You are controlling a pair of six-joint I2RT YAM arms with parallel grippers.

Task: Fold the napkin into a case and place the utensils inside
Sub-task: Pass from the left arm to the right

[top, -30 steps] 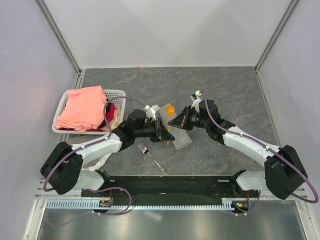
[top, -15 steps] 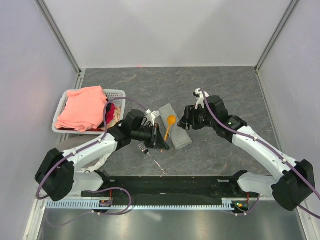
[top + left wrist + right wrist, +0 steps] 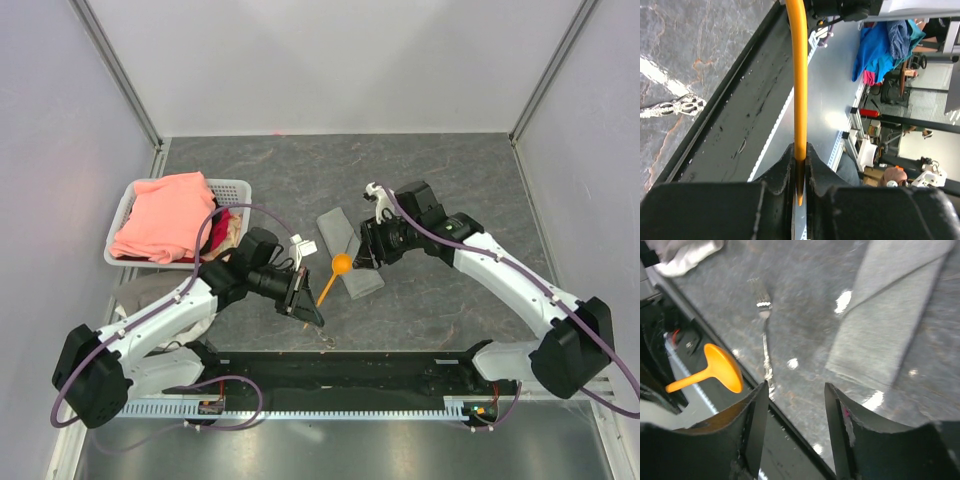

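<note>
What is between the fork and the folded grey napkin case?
Nothing but bare table. The right wrist view shows only grey marbled tabletop between the fork and the case.

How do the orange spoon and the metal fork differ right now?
The spoon is orange plastic; the fork is silvery metal. The spoon is raised off the table, its handle clamped in the left gripper; the fork lies flat on the table, touched by neither gripper. The spoon ends in a round bowl, the fork in tines. Both are slim, and neither is in the grey case yet.
</note>
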